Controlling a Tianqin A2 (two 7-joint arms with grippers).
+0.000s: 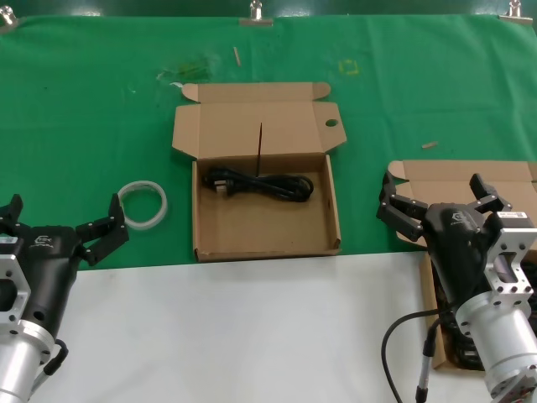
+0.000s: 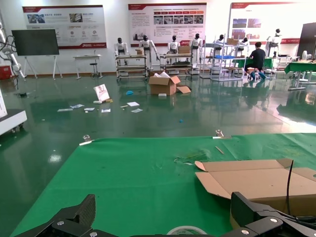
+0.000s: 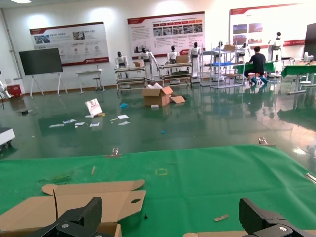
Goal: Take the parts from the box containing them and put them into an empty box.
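The box with the round-holed flap (image 1: 267, 250) lies open at the middle of the green mat. One coiled black cable (image 1: 262, 183) lies in it near its back wall, and a thin black end stands up from the coil. The second box (image 1: 453, 176) is at the right, mostly hidden under my right arm; a dark bundle (image 1: 457, 336) shows in it beside the wrist. My right gripper (image 1: 442, 197) is open and empty above that box. My left gripper (image 1: 63, 217) is open and empty at the lower left. The holed flap also shows in the right wrist view (image 3: 131, 201).
A white tape ring (image 1: 143, 204) lies on the mat between my left gripper and the middle box, and shows in the left wrist view (image 2: 186, 230). A white surface (image 1: 252, 336) covers the table's near part. Small scraps lie on the far mat.
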